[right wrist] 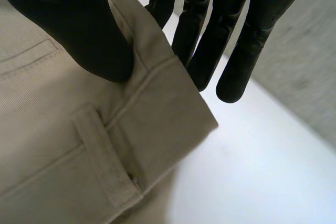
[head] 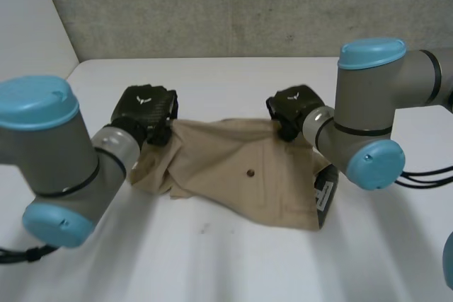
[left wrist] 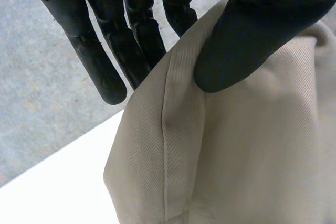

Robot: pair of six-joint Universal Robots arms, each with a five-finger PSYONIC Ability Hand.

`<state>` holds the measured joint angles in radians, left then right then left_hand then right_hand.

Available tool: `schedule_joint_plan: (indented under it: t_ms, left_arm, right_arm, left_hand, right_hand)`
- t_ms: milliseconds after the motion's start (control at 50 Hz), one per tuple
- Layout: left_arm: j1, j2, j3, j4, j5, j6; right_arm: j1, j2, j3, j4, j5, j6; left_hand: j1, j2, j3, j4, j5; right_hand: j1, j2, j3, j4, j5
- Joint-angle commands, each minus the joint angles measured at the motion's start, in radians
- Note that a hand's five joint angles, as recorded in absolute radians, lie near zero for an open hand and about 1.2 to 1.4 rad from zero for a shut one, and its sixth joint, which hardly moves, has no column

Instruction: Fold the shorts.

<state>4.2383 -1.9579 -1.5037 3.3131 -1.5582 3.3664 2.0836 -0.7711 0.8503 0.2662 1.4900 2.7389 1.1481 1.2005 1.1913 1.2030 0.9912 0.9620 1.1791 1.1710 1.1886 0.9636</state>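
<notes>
Seemingly concrete wall (head: 248, 5) backs the white table (head: 233, 266) under tan shorts (head: 233, 167).

White table (head: 212, 266), tan shorts (head: 212, 164) held up rumpled over its middle, small dark button (head: 249, 172) facing up

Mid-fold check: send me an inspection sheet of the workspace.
Surface: white table.
Job's things: tan shorts held up over the table, bunched at the left end.
Clutter: nothing seen.
Hands: left hand pinches the shorts' left end between thumb and fingers; right hand pinches the waistband corner near a belt loop the same way.
Cables: nothing seen on the shorts.
Surroundings: grey wall behind the table.
</notes>
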Motion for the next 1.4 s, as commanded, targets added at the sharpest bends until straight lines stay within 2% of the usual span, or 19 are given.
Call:
schedule_joint_plan:
  t_ms: [20,60,120,140,160,220,240,320,520,620,740,820,840,920,1060,1140,1300,1400]
  left_arm:
    - [0.008,-0.119,0.242,0.029,0.003,0.089]
    - [0.008,-0.124,0.311,0.068,0.006,0.123]
    - [0.005,-0.115,0.443,0.205,0.006,0.195]
    - [0.002,-0.11,0.468,0.25,0.007,0.208]
    - [-0.011,-0.093,0.508,0.354,0.009,0.232]
    - [-0.014,-0.047,0.53,0.509,0.009,0.238]
    - [-0.017,-0.006,0.527,0.599,0.016,0.237]
    - [-0.018,0.072,0.461,0.697,0.036,0.235]
    - [-0.023,0.162,0.099,0.658,0.047,0.235]
    - [-0.049,0.155,-0.172,0.619,0.049,0.232]
    - [-0.103,0.122,-0.364,0.571,0.047,0.232]
    - [-0.135,0.067,-0.415,0.493,0.044,0.232]
    - [-0.146,0.065,-0.423,0.455,0.043,0.231]
    - [-0.146,0.106,-0.42,0.349,0.041,0.228]
    - [-0.109,0.135,-0.421,0.209,0.038,0.183]
    - [-0.071,0.137,-0.426,0.152,0.037,0.081]
    - [0.058,0.157,-0.428,0.066,0.047,-0.354]
    - [0.09,0.154,-0.426,0.063,0.049,-0.516]
  right_arm:
    - [0.007,-0.057,-0.037,-0.293,0.079,-0.206]
    - [0.007,-0.114,-0.037,-0.446,0.085,-0.258]
    - [0.007,-0.163,-0.039,-0.609,0.084,-0.301]
    - [0.007,-0.2,-0.039,-0.719,0.085,-0.314]
    - [0.007,-0.221,-0.037,-0.769,0.087,-0.317]
    - [0.007,-0.29,-0.027,-0.914,0.088,-0.317]
    - [0.007,-0.303,-0.024,-0.927,0.088,-0.315]
    - [0.007,-0.341,0.002,-0.909,0.087,-0.315]
    - [0.007,-0.448,0.329,-0.791,0.085,-0.315]
    - [0.004,-0.448,0.507,-0.679,0.084,-0.315]
    - [0.001,-0.395,0.677,-0.526,0.078,-0.298]
    - [-0.004,-0.37,0.725,-0.495,0.076,-0.21]
    - [-0.004,-0.37,0.733,-0.495,0.076,-0.182]
    - [-0.004,-0.373,0.753,-0.484,0.075,-0.067]
    - [-0.023,-0.379,0.789,-0.481,0.076,0.082]
    - [-0.059,-0.387,0.808,-0.481,0.073,0.131]
    - [-0.114,-0.399,0.839,-0.479,0.023,0.223]
    - [-0.119,-0.399,0.846,-0.479,-0.004,0.242]
  left_hand:
    - [0.248,0.196,0.205,0.193,0.231]
    - [0.248,0.196,0.205,0.193,0.231]
    - [0.248,0.196,0.205,0.193,0.231]
    - [0.248,0.196,0.205,0.193,0.231]
    - [0.248,0.196,0.205,0.193,0.231]
    - [0.248,0.196,0.205,0.193,0.231]
    - [0.248,0.196,0.205,0.193,0.231]
    - [0.248,0.196,0.205,0.193,0.231]
    - [0.248,0.196,0.205,0.193,0.231]
    - [0.248,0.196,0.205,0.193,0.231]
    - [0.248,0.196,0.205,0.193,0.231]
    - [-0.056,-0.108,-0.099,-0.111,-0.074]
    - [-0.208,-0.26,-0.251,-0.263,-0.226]
    - [-0.496,-0.549,-0.539,-0.551,-0.514]
    - [-0.62,-0.673,-0.663,-0.675,-0.638]
    - [-0.664,-0.717,-0.708,-0.719,-0.682]
    - [-0.697,-0.749,-0.74,-0.752,-0.714]
    - [-0.688,-0.74,-0.731,-0.743,-0.706]
  right_hand:
    - [0.434,0.217,0.225,0.208,0.258]
    - [0.434,0.217,0.225,0.208,0.258]
    - [0.434,0.217,0.225,0.208,0.258]
    - [0.434,0.217,0.225,0.208,0.258]
    - [0.434,0.217,0.225,0.208,0.258]
    - [0.434,0.217,0.225,0.208,0.258]
    - [0.434,0.217,0.225,0.208,0.258]
    - [0.434,0.217,0.225,0.208,0.258]
    - [0.434,0.217,0.225,0.208,0.258]
    - [0.434,0.217,0.225,0.208,0.258]
    - [0.434,0.217,0.225,0.208,0.258]
    - [0.434,0.217,0.225,0.208,0.258]
    - [0.434,0.217,0.225,0.208,0.258]
    - [0.434,0.217,0.225,0.208,0.258]
    - [0.434,0.217,0.225,0.208,0.258]
    - [0.434,0.217,0.225,0.208,0.258]
    - [0.434,0.217,0.225,0.208,0.258]
    - [0.434,0.217,0.225,0.208,0.258]
